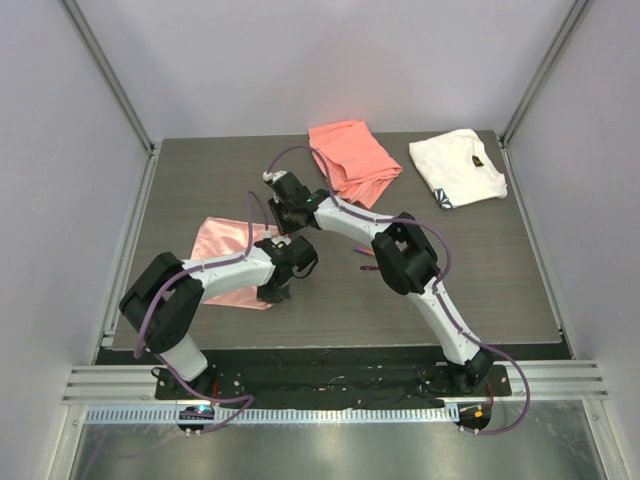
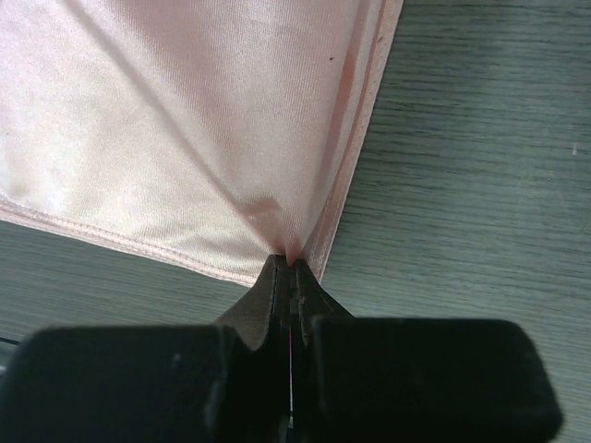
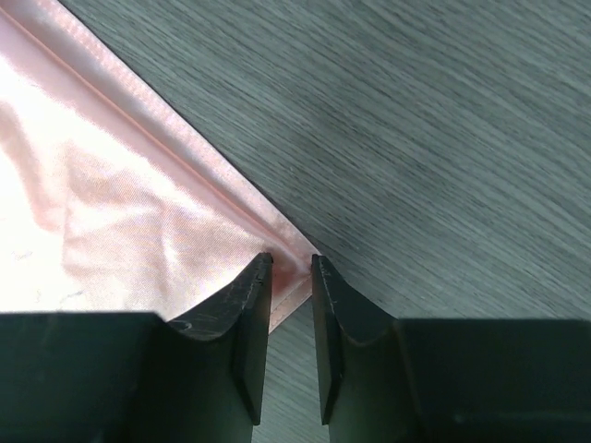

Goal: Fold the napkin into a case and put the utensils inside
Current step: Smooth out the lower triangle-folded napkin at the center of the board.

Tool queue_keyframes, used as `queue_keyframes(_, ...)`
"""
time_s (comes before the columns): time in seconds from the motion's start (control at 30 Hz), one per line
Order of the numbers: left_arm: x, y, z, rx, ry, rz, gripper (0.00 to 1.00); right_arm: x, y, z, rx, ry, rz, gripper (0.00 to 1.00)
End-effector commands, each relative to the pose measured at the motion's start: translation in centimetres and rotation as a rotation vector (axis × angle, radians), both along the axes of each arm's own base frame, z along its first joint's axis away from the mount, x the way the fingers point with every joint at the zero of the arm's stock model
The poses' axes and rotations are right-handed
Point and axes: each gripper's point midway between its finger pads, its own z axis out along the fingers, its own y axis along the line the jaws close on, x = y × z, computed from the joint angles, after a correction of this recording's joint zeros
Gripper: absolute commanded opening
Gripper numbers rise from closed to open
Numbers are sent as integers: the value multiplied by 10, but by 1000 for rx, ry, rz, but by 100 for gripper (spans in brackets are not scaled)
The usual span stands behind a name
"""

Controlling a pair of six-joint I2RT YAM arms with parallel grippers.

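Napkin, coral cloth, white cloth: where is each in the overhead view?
napkin point(image 1: 222, 243), top view, bare upper-left part of the cloth.
coral cloth point(image 1: 350, 160), top view, its middle.
white cloth point(image 1: 452, 172), top view, its middle.

Close up and from overhead, no word, brand, label or number can be read on any surface in these views. The only markings on show are a small dark mark point(image 1: 477, 158) and a blue-grey pattern on the white cloth point(image 1: 450, 168) at the far right of the counter point(image 1: 500, 290), too small to make out.

Both arms point(image 1: 345, 215) crowd napkin point(image 1: 220, 245) (right table point(image 1: 500, 290) open).
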Motion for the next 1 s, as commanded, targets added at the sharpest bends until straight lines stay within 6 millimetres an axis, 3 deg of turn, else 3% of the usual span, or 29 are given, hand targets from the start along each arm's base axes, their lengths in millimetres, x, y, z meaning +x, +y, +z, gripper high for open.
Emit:
queue_keyframes(0.0, 12, -11, 10, -36, -41, 3, 0, -23, -4, -26, -119, -7, 18, 27)
queue_keyframes(0.17, 10, -13, 6, -50, -31, 7, 0, -9, -20, -23, -201, -82, -37, 20)
queue_keyframes(0.3, 4, -11, 1, -55, -19, 11, 0, 3, -18, 6, -192, -151, -50, 14)
queue_keyframes(0.43, 1, -7, -1, -53, -17, 20, 0, 8, -9, 41, -128, -187, -45, 1)
queue_keyframes(0.67, -5, 6, 0, -26, -34, 33, 0, 3, 2, 88, 7, -178, -46, 1)
queue_keyframes(0.83, -4, 8, 2, -13, -37, 31, 0, 6, 1, 102, 65, -149, -51, 1)
queue_keyframes(0.97, -2, 7, 6, 1, -43, 18, 0, 15, -10, 93, 53, -127, -71, 1)
